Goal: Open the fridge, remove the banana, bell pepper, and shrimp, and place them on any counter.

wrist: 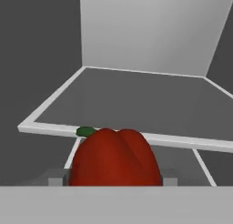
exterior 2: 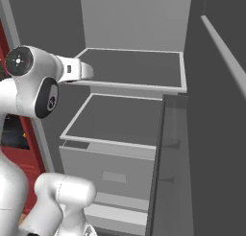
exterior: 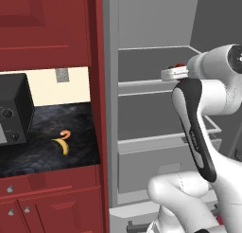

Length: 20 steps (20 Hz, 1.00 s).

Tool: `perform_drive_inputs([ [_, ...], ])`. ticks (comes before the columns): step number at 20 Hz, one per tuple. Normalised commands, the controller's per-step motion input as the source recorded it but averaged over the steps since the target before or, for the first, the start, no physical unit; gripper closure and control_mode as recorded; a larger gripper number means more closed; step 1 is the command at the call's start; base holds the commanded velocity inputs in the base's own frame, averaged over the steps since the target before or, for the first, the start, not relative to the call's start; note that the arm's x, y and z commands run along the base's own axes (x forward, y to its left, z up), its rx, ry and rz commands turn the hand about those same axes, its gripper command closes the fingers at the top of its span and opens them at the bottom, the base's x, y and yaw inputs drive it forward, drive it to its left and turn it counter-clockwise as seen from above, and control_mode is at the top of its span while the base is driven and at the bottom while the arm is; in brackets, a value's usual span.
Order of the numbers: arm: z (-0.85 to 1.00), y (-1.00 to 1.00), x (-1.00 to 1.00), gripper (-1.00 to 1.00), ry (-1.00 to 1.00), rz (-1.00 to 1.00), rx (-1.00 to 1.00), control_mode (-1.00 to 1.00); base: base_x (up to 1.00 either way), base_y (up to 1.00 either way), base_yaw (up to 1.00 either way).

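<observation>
The fridge (exterior: 142, 109) stands open, its grey shelves (exterior 2: 129, 67) bare. My gripper (exterior: 176, 74) hangs at the front edge of the upper shelf, shut on the red bell pepper (wrist: 113, 157), which bulges between the fingers in the hand view with its green stem (wrist: 85, 131) to the left. A sliver of the pepper (exterior: 179, 65) peeks above the hand in the left base view. The gripper (exterior 2: 79, 69) also appears at the shelf's left front corner. On the black counter (exterior: 28, 151) left of the fridge lie the yellow banana (exterior: 64, 147) and the orange shrimp (exterior: 66, 134), touching each other.
A black microwave (exterior: 14, 111) sits at the counter's left end. Red cabinets (exterior: 47, 203) with silver knobs run below, and a red panel (exterior: 97, 85) separates counter and fridge. The open fridge door (exterior 2: 216, 134) stands at the right. A drawer (exterior 2: 110, 168) sits under the lower shelf.
</observation>
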Motion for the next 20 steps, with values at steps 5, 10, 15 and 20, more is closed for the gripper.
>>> perform_drive_inputs([
  [5, -0.02, 0.00, -0.31, 1.00, 0.08, 0.00, 0.00, 1.00, -0.25, 0.00, 0.00],
  [10, 0.00, 0.00, 0.00, 1.00, 0.00, 0.00, 0.00, 1.00, -0.71, 0.09, 0.00],
  [15, 0.00, 0.00, 0.00, 1.00, 0.00, 0.00, 0.00, 1.00, -0.10, 0.93, 0.00],
  [20, 0.00, 0.00, 0.00, 1.00, 0.00, 0.00, 0.00, 1.00, -0.07, 0.97, 0.12],
])
